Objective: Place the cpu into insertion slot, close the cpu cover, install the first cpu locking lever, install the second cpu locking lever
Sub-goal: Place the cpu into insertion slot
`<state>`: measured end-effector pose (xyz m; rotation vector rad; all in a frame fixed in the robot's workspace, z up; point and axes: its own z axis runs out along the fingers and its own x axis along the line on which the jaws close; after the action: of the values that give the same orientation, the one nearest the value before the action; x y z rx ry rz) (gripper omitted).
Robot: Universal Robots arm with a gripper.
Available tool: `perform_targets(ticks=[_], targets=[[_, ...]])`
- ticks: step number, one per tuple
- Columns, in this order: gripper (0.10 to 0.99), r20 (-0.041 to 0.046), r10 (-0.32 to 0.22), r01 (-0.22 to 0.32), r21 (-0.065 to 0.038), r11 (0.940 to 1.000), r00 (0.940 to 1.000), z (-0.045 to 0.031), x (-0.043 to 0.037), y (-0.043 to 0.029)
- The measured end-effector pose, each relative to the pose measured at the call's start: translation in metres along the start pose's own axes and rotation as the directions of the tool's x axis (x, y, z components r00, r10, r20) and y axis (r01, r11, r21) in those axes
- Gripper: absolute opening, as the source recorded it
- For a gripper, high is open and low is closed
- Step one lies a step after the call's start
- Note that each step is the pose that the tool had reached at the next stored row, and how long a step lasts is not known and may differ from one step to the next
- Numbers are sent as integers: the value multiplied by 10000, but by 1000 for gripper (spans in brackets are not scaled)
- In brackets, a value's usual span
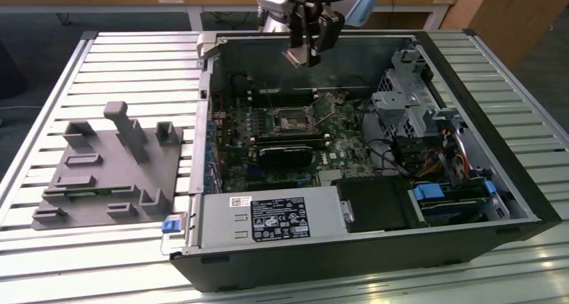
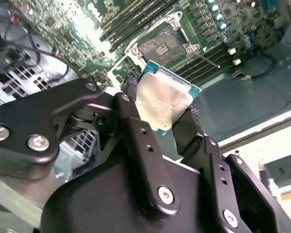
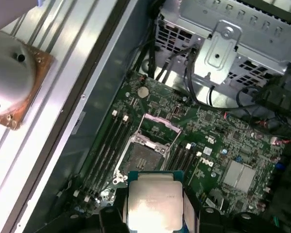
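Note:
My gripper (image 1: 307, 51) hangs above the open computer case's back wall, shut on the cpu (image 1: 298, 56), a small flat square chip with a dull silvery top. In both wrist views the cpu (image 2: 167, 104) (image 3: 155, 201) sits clamped between two black fingers (image 2: 136, 114). The insertion slot (image 1: 292, 122) (image 3: 143, 158) (image 2: 161, 46) lies well below it on the green board, its dark centre bare. To the right of the slot, the cpu cover (image 3: 159, 124) stands swung up. A thin metal lever rod (image 2: 206, 58) sticks out beside the slot.
Long black memory slots (image 3: 109, 145) flank the socket. A black fan card (image 1: 284, 156) lies just in front of it. A silvery drive cage (image 1: 409, 104) fills the case on the exterior view's right, a power supply (image 1: 266, 217) the front. A grey fixture (image 1: 106, 167) sits outside.

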<state>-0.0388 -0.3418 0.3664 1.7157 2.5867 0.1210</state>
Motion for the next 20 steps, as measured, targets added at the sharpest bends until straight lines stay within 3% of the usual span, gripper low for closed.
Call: perform_targets(ticks=[5, 10, 20], targets=[[541, 77, 891, -891, -14, 9960, 9960, 21, 0, -2], [541, 147, 1646, -1646, -31, 9864, 9862, 38, -1, -3], [541, 191, 2171, -2171, -43, 9761, 9760, 63, -1, -5]])
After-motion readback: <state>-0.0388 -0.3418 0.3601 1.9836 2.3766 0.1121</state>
